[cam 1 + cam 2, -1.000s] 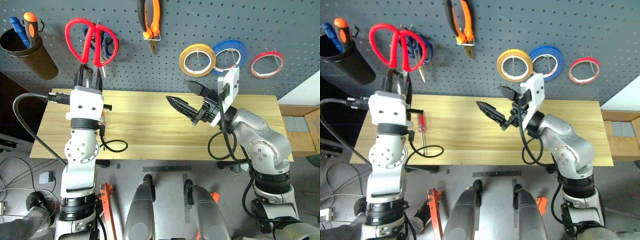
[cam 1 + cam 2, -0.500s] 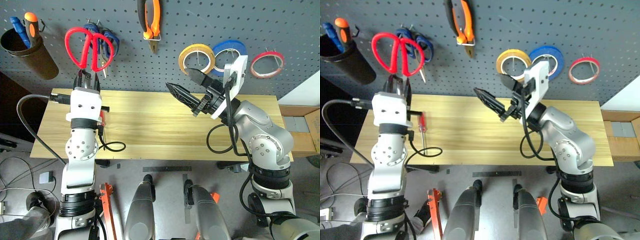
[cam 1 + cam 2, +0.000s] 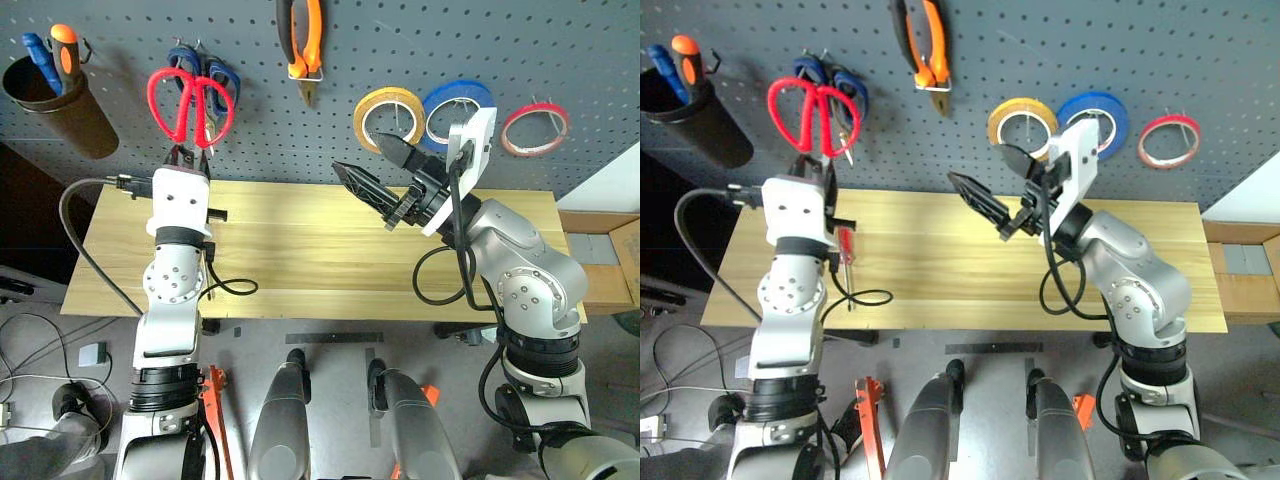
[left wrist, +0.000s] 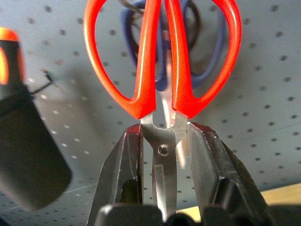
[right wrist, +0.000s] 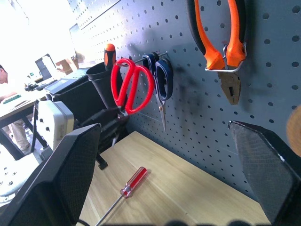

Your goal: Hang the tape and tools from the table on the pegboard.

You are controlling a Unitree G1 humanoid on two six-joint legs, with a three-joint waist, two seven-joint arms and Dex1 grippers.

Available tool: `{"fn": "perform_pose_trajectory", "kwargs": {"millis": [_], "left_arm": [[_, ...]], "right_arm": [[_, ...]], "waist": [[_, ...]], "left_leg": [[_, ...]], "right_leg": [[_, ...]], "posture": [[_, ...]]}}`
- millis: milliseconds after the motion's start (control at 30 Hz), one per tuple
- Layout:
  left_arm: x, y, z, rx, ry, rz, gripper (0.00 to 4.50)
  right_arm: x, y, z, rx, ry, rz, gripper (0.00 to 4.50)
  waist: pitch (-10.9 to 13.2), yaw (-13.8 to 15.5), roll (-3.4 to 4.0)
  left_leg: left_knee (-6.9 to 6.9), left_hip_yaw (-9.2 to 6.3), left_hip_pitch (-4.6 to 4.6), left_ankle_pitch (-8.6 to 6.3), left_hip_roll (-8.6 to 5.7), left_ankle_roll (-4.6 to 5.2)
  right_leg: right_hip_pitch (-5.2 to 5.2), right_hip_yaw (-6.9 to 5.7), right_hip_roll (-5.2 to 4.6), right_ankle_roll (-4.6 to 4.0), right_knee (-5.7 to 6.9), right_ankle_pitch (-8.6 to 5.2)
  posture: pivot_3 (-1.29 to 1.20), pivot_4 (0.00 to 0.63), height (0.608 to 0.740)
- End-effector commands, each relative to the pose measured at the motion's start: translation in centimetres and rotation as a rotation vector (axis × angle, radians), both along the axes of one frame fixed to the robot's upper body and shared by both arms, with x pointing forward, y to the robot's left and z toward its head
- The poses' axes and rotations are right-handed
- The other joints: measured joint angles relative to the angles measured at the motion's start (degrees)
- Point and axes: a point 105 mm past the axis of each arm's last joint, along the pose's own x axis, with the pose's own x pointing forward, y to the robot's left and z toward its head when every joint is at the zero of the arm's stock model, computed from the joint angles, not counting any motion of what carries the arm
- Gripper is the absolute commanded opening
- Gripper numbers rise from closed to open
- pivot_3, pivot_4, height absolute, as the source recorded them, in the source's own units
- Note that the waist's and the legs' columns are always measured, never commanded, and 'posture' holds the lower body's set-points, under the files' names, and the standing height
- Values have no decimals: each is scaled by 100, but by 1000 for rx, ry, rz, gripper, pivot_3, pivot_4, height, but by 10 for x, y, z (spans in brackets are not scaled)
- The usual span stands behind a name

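The red-handled scissors (image 3: 190,103) are clamped by the blades in the left gripper (image 4: 164,155), handles raised against the pegboard (image 3: 560,40). The red-handled screwdriver (image 5: 123,189) lies on the table (image 3: 300,250). The right gripper (image 3: 375,172) is held wide open, empty, above the table.

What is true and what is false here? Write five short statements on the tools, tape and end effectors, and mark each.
1. The left end effector grips the red-handled scissors by the blades. True.
2. The pliers lie on the table. False: they hang on the pegboard.
3. The red-handled screwdriver lies on the table. True.
4. The right end effector holds the red tape. False: it is open and empty; the red tape hangs on the pegboard.
5. The red-handled scissors are in front of blue-handled scissors. True.
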Motion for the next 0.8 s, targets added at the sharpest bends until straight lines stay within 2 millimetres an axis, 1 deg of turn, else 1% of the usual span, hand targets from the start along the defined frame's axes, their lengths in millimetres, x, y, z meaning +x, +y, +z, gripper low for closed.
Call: {"fn": "perform_pose_trajectory", "kwargs": {"millis": [33,133,200,400,567,667,733,800], "left_arm": [[4,3,4,-13,3,19,1003],[16,10,-2,-61,62,47,1003],[25,13,-2,-101,75,57,1003],[50,3,3,-137,91,21,1003],[53,1,1,-157,100,10,1003],[53,2,-7,-168,137,14,1003],[48,10,-16,-173,165,45,1733],[43,20,-22,-189,183,87,2220]], "right_arm": [[-12,2,14,12,-77,16,4500],[-12,1,13,8,-78,9,4500],[-11,1,13,7,-77,5,4500],[-10,1,12,2,-75,1,4500],[-10,0,11,-2,-71,-10,4500],[-10,-1,10,-7,-70,-16,4500],[-10,-3,9,-11,-67,-22,4500],[-11,-4,6,-17,-64,-27,4500]], "waist": [[-1,-2,0],[-3,-1,-1],[-7,-4,-2],[-11,-11,-4],[-13,-22,-4],[-14,-29,-4],[-24,-34,-2],[-31,-49,-2]], "left_leg": [[0,0,1,0,0,0],[3,0,2,0,-1,0],[6,-1,3,1,-1,0],[13,-1,5,1,-3,0],[20,1,9,2,-5,0],[22,1,14,3,-4,-1],[26,1,16,4,-4,-2],[27,4,17,4,-5,-2]], "right_leg": [[0,0,0,0,1,0],[0,0,0,0,5,0],[1,-1,1,0,8,0],[3,-1,1,3,18,2],[3,3,-1,3,34,2],[3,4,0,2,44,2],[3,5,0,2,50,2],[4,10,-1,2,50,2]], "posture": [[136,390,740],[130,380,740],[130,380,740],[123,377,740],[118,377,740],[112,378,740],[108,377,740],[111,373,740]]}}
